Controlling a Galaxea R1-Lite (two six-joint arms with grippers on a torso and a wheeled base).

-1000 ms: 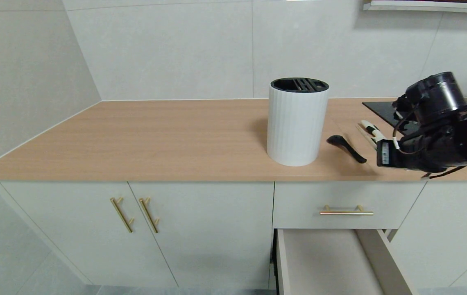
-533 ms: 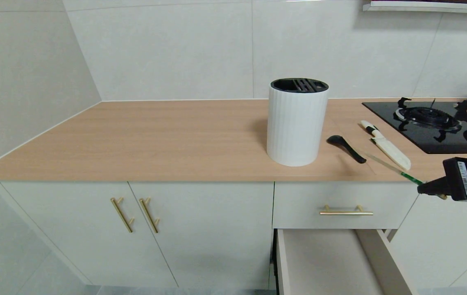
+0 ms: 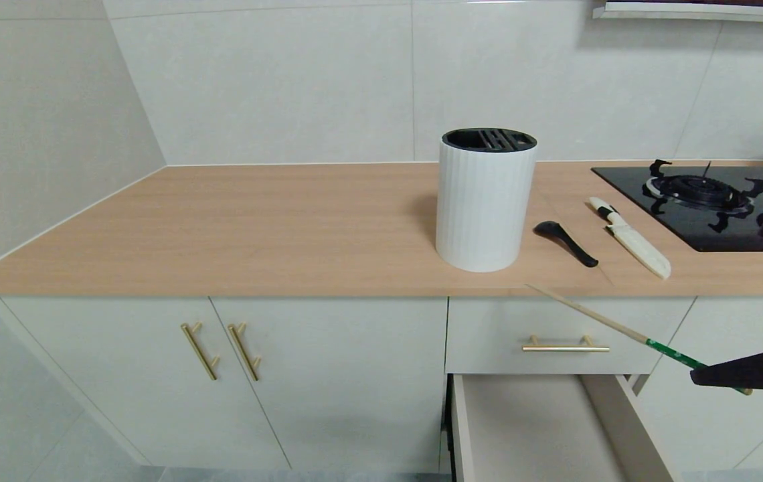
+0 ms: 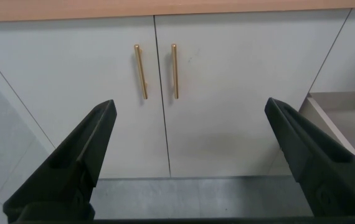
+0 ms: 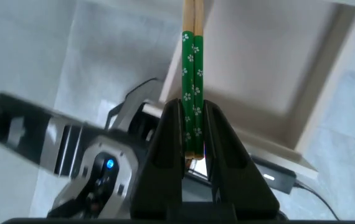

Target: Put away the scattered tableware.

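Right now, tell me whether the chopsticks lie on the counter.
No, the right gripper holds the chopsticks in midair before the counter.

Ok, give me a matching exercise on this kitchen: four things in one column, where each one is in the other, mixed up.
Things:
1. chopsticks
2. black spoon
3. knife
4. drawer

Places or states:
A. pulled open below the counter
B. lying on the counter next to the white holder
C. held in the right hand, off the counter
D. lying on the counter, closest to the stove

Pairs: 1-C, 2-B, 3-D, 4-A
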